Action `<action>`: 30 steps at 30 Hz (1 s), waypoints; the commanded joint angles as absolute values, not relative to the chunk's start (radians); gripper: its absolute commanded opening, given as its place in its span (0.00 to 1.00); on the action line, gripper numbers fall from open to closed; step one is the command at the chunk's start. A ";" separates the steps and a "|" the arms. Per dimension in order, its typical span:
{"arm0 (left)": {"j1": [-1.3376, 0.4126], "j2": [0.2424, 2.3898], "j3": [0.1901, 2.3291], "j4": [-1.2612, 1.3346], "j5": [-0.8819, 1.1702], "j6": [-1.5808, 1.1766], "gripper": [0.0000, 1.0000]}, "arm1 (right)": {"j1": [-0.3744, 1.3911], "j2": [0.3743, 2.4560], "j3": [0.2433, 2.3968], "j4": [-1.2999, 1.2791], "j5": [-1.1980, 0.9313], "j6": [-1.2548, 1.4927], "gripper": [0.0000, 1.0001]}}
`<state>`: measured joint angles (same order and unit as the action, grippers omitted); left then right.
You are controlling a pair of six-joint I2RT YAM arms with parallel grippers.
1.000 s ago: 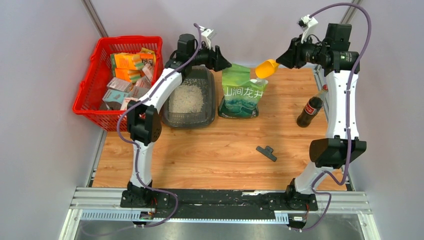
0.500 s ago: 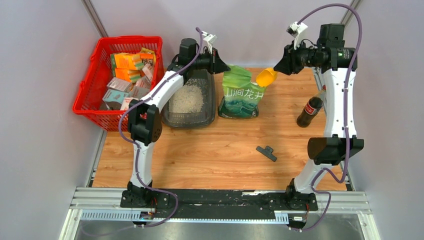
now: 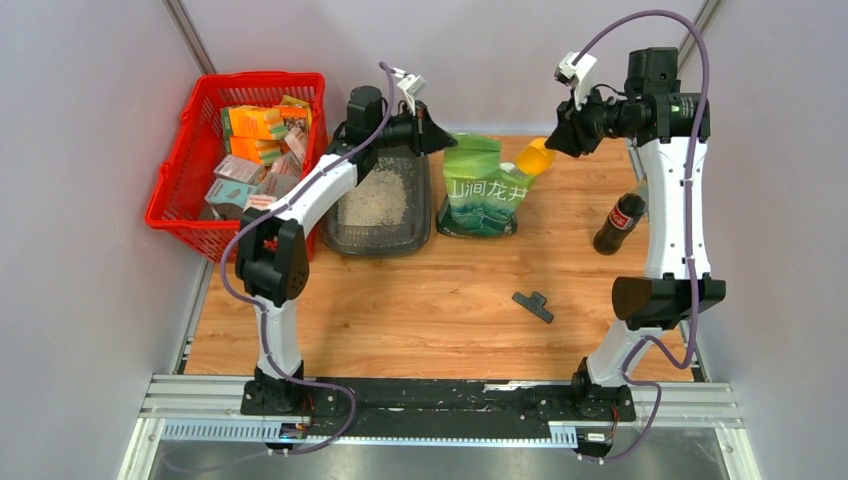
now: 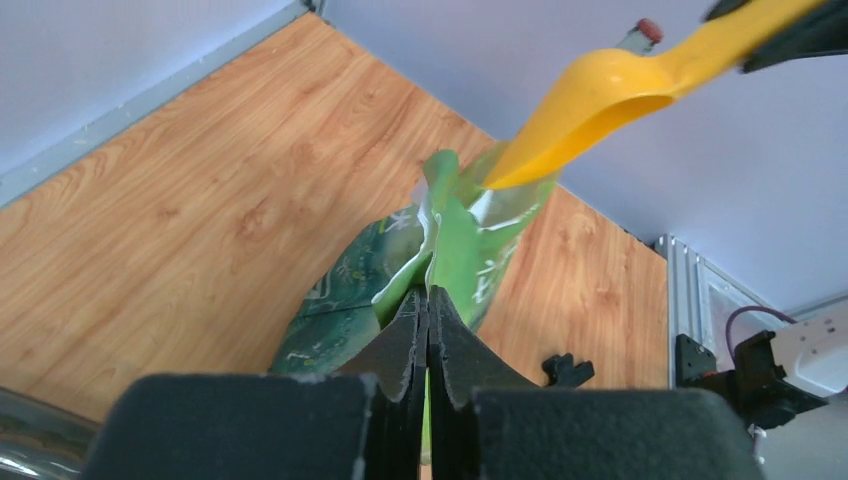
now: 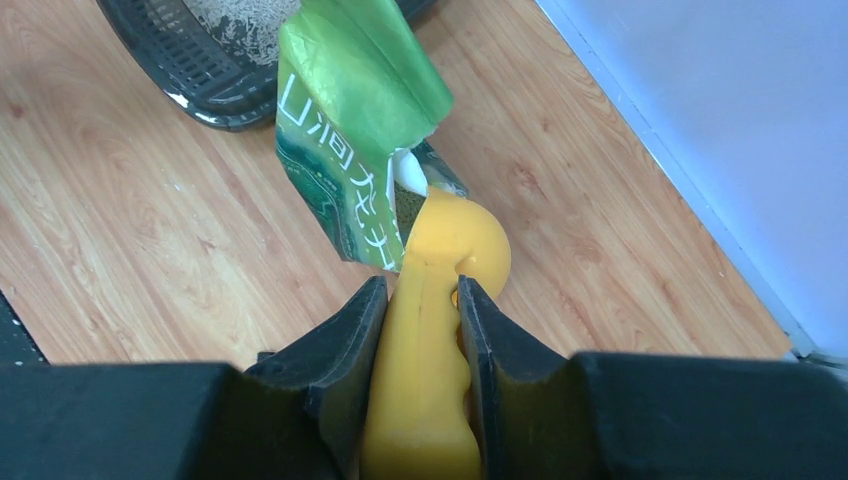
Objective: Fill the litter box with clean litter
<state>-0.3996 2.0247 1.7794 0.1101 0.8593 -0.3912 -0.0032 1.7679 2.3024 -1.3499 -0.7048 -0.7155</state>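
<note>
Left gripper point(image 4: 428, 305): fingers pressed together, pinching the upper edge of the green bag point(image 4: 455, 255); held above the far right corner of the litter box point(image 3: 380, 246)
Right gripper point(image 5: 421, 300): clamped on the handle of the yellow scoop point(image 5: 447, 245); the handle is seen between both fingers
Yellow scoop: tilted downward, bowl at the open mouth of the green bag; whether anything is in the bowl cannot be told
Green bag: stood upright on the table point(image 3: 400, 310), just right of the litter box; top pulled open
Litter box: set between the red basket point(image 3: 166, 205) and the green bag
Clean litter point(image 3: 372, 197): a pale heap lies inside the litter box; part of the dark floor is left bare around it
Red basket: filled with small cartons
Bottle point(image 3: 620, 222): stood near the right arm
Black clip point(image 3: 533, 305): laid on the table, well apart from the bag
</note>
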 commanded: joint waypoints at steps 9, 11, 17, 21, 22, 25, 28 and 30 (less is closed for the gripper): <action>-0.445 1.776 1.615 0.275 0.890 -0.411 0.00 | 0.077 1.700 2.277 -1.628 -0.713 -0.948 0.00; -0.448 1.763 1.603 0.281 0.884 -0.413 0.00 | 0.095 1.686 2.247 -1.629 -0.706 -0.959 0.00; -0.451 1.689 1.546 0.284 0.887 -0.388 0.00 | 0.112 1.689 2.217 -1.649 -0.672 -0.956 0.00; -0.457 1.638 1.479 0.281 0.899 -0.368 0.00 | 0.110 1.733 2.207 -1.582 -0.570 -0.801 0.00; -0.465 1.628 1.465 0.284 0.894 -0.362 0.00 | 0.110 1.746 2.207 -1.562 -0.548 -0.757 0.00; -0.489 1.580 1.419 0.296 0.885 -0.351 0.00 | 0.110 1.750 2.169 -1.432 -0.468 -0.518 0.00; -0.511 1.553 1.394 0.281 0.881 -0.310 0.00 | 0.121 1.735 2.126 -1.338 -0.430 -0.292 0.00; -0.517 1.548 1.393 0.272 0.873 -0.299 0.00 | 0.141 1.720 2.070 -1.293 -0.410 -0.203 0.00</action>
